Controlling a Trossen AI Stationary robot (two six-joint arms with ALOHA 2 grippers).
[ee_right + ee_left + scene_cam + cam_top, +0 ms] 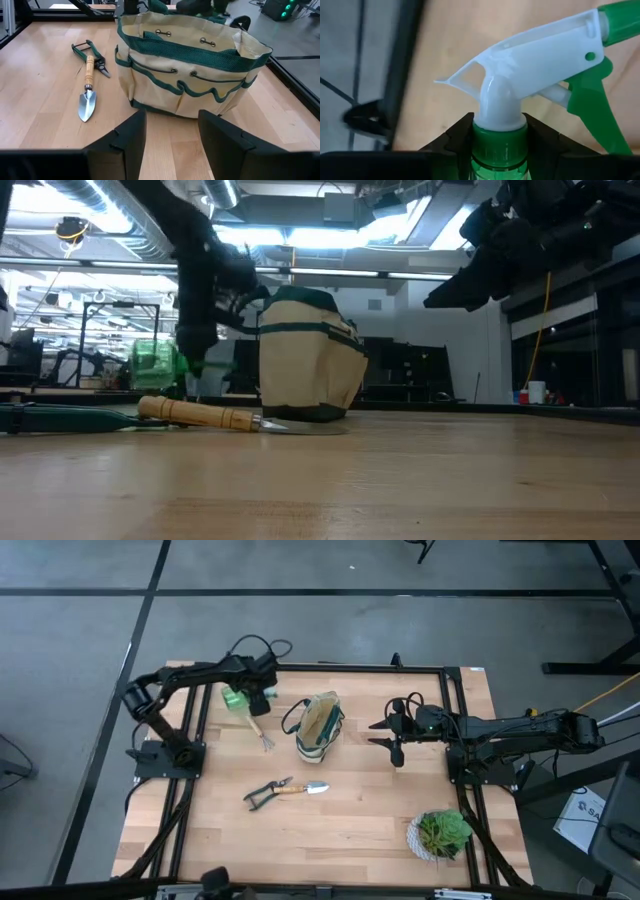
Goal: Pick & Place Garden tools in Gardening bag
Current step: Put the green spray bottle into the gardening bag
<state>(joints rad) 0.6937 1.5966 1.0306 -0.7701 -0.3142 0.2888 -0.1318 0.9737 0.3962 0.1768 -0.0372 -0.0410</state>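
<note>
My left gripper [254, 692] is at the far left of the table, shut on a green spray bottle [236, 698] with a white head and green trigger [590, 105]. The cream gardening bag [320, 727] with green trim stands mid-table, its mouth up. Green-handled shears [262, 793] and a wooden-handled trowel [302, 788] lie on the table near the bag's front. A small wooden-handled fork [262, 732] lies left of the bag. My right gripper [172, 145] is open and empty, right of the bag, facing its pocketed side [190, 75]. My left gripper pinches the bottle's green collar [499, 145], just below the white spray head, between its two fingers [460, 137], one on each side. The head sticks out past the fingertips. The green body [155, 365] lies to the table's left of the gripper. Whether it rests on the table, I cannot tell.
A leafy plant in a white pot [440, 833] stands at the near right corner. A black frame [360, 668] runs around the table's edges. Bare wood lies between the bag and my right gripper and along the near edge.
</note>
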